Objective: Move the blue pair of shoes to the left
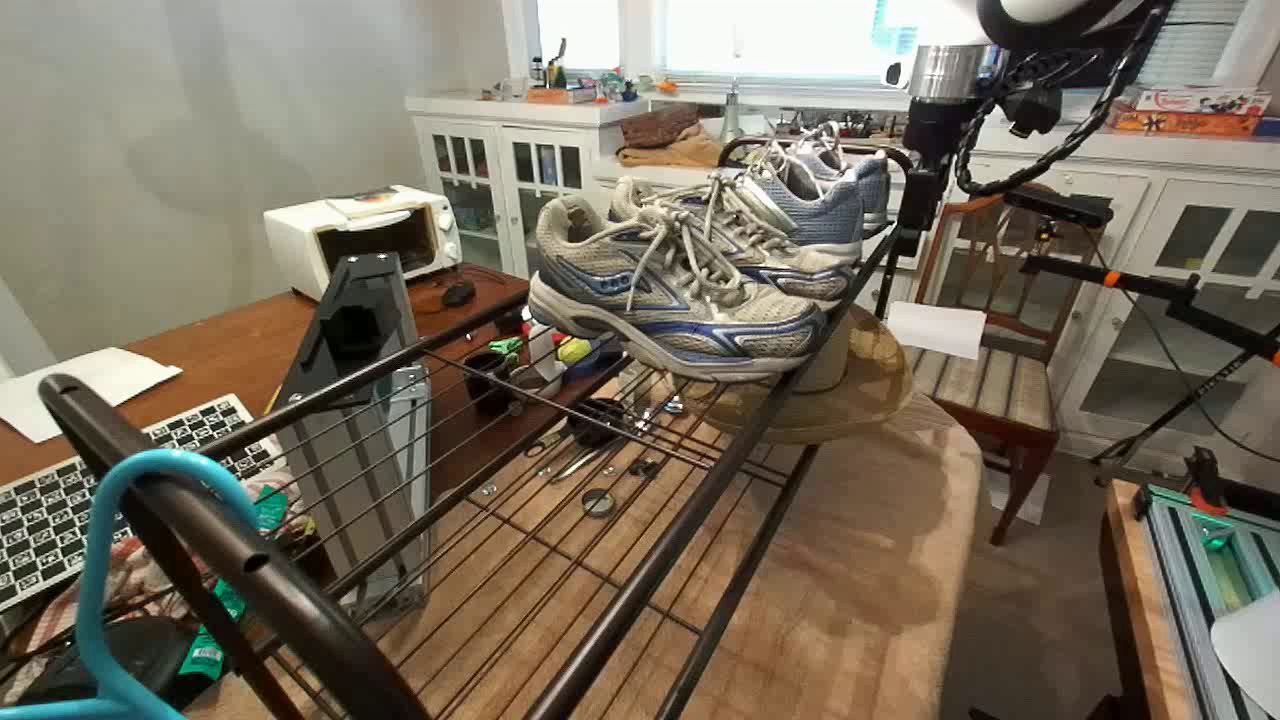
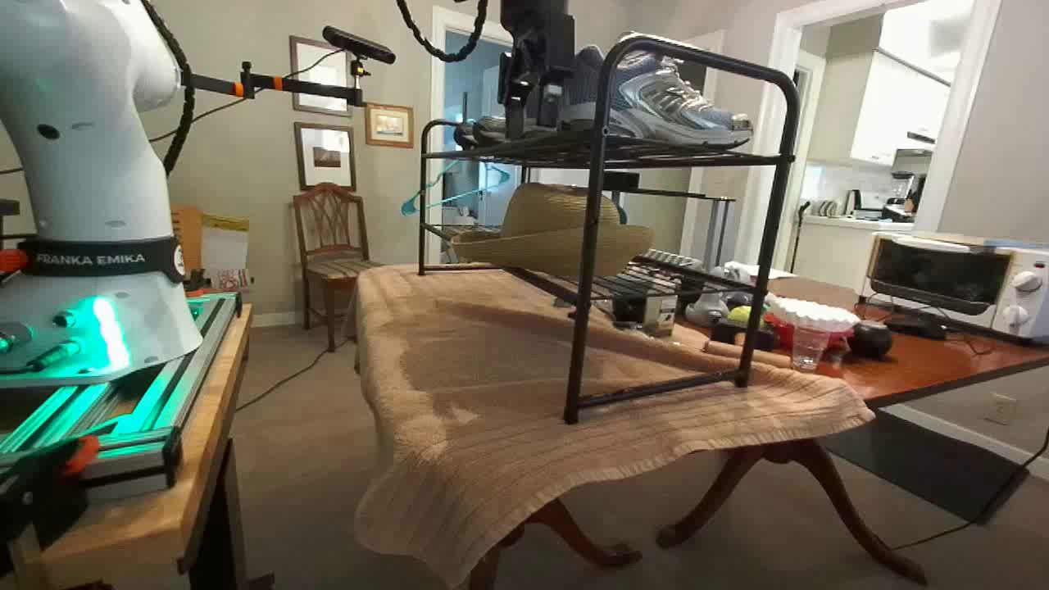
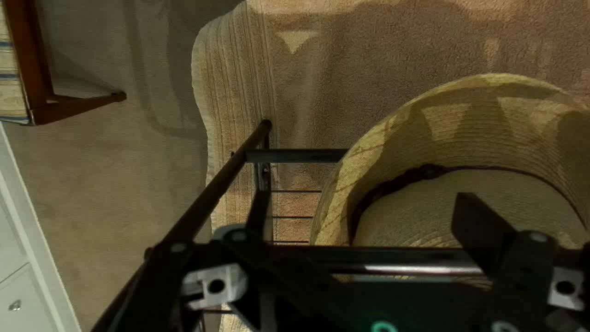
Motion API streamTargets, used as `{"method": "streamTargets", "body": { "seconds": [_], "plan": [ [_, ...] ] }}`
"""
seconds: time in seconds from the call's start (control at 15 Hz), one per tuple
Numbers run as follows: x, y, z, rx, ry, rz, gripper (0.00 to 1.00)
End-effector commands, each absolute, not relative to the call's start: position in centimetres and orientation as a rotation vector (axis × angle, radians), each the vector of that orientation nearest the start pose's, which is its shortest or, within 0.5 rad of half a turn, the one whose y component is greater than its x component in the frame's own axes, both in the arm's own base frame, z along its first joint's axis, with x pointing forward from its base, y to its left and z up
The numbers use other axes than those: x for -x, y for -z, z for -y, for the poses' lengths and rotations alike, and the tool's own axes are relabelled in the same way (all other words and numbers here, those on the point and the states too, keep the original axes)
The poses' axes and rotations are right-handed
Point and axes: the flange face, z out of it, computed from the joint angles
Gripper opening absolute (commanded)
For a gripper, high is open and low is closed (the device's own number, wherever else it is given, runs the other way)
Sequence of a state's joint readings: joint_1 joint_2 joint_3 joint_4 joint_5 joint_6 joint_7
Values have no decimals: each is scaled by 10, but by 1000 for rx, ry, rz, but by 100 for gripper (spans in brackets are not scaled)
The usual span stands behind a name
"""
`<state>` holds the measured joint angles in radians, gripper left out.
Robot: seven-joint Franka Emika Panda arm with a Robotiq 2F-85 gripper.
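Atop dark metal rack, silver-grey, blue-panelled mesh sneakers sat, likely light, soft-sided, stiffer below; heel collar looked best hold. Black two-fingered gripper gaped wide, empty!

A home, dining room by the look of it. In an exterior view: bright window at 12 o'clock, white built-in glass-door cabinets at 11, striped-seat wooden chair at 3. In an exterior view: framed pictures hung between 10 and 11, curved-leg wooden table at 3 bearing a white toaster oven, carpeted floor at 8, doorway at 2 giving onto a kitchen counter, white cupboards and what looks like a blender.
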<state>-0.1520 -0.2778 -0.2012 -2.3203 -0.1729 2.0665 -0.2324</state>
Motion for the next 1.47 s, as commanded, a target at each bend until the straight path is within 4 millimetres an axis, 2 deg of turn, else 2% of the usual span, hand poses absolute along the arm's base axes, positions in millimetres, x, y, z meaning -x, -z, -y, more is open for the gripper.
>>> {"method": "streamTargets", "body": {
  "seconds": [0.0,0.73,1.2,1.4],
  "plan": [
    [-431,-452,172,3241,-14,-54,100],
    [-431,-453,169,3238,-11,-29,100],
    [-442,-484,100,3212,66,269,100],
    [-440,-492,84,3209,84,294,100]
  ]
}}
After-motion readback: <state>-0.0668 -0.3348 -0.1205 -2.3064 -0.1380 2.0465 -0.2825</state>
